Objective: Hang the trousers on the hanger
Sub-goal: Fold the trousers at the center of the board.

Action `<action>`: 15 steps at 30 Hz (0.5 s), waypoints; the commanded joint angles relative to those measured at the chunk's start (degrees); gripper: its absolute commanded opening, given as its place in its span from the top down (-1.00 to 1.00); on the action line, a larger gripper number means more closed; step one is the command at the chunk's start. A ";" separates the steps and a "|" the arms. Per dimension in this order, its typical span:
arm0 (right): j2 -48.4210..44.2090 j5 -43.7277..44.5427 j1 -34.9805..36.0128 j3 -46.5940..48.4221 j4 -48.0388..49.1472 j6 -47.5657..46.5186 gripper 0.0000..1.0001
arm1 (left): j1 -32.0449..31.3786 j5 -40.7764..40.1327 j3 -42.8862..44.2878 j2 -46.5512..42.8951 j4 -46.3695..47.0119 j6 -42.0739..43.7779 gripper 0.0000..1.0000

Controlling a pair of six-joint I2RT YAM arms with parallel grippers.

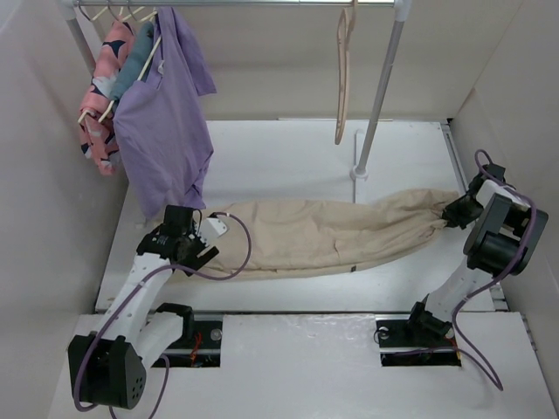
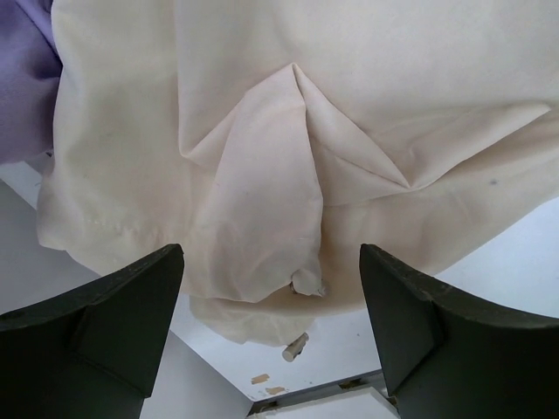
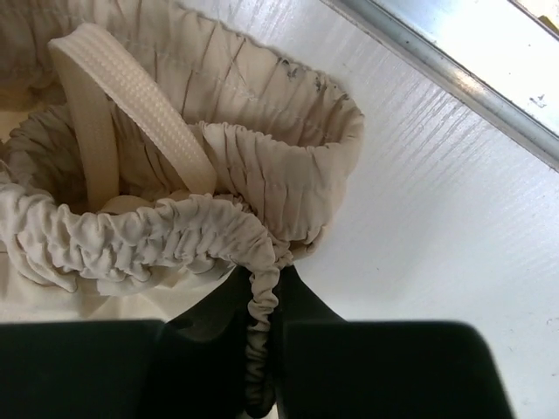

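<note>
The cream-beige trousers (image 1: 323, 231) lie stretched across the white table, waistband at the right, leg ends at the left. My right gripper (image 1: 456, 212) is shut on the gathered elastic waistband (image 3: 262, 288), which runs down between its jaws. My left gripper (image 1: 208, 240) is open just above the leg ends (image 2: 253, 218), nothing between its fingers (image 2: 105, 323). The thin pale beige-pink hanger (image 1: 344, 70) hangs empty from the rail (image 1: 262, 3) at the back, right of centre, apart from both grippers.
A purple shirt (image 1: 166, 113) and a pink patterned garment (image 1: 103, 96) hang on wooden hangers at the rail's left end, close above my left arm. The rail's metal post (image 1: 377, 96) stands on the table just behind the trousers. Side walls close in on both sides.
</note>
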 commanded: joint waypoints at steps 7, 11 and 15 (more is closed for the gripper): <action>-8.61 7.74 -0.10 8.79 -2.83 -2.17 1.00 | -0.21 1.71 3.35 1.72 -1.39 -1.12 -0.59; -14.40 11.86 0.42 10.03 -4.06 -3.49 1.00 | -0.21 2.86 4.67 3.04 -0.34 -1.12 -0.59; -17.49 18.36 2.01 10.03 -4.59 -4.11 1.00 | -0.21 3.38 5.29 3.56 -0.33 -1.12 -0.59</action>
